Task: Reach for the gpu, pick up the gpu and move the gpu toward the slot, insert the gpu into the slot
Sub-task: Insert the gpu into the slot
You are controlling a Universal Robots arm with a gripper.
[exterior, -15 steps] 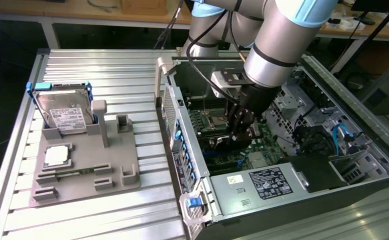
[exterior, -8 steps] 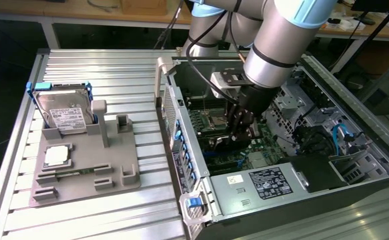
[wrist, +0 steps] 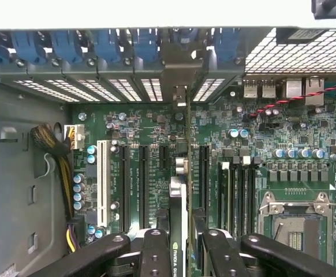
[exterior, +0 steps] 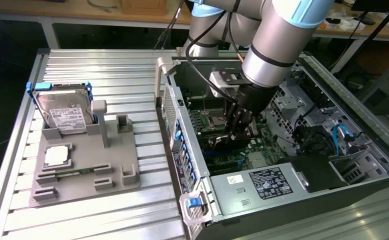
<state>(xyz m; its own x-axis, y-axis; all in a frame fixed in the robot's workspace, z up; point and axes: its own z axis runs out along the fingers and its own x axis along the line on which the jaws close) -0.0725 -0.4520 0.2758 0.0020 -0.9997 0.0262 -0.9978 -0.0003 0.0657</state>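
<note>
A: The gripper is reaching down into the open computer case, its two black fingers clamping the gpu from either side.

B: So it is grasping, not released?

A: Grasping. The card is standing on edge between the pads, directly below the gripper, and its long axis is running along the slots toward the case's rear wall.

B: Where is it sitting against the motherboard?

A: It is hanging over the row of dark expansion slots, its metal end bracket pointing at the perforated rear openings under the blue clips. Whether the bottom edge is touching a slot, I cannot tell.

B: Any writing?

A: A green-and-white logo is showing on the card's top edge, with letters that seem to begin "QUA"; the rest is hidden. The long white slot near the yellow-and-black cable bundle is carrying no readable print. The empty processor socket is lying to the other side.

B: And outside the case?

A: On the worktop, a grey fixture tray is holding a hard drive with a white label, too small to read, and a silver processor chip. The power supply is bearing a white sticker, also illegible.
</note>
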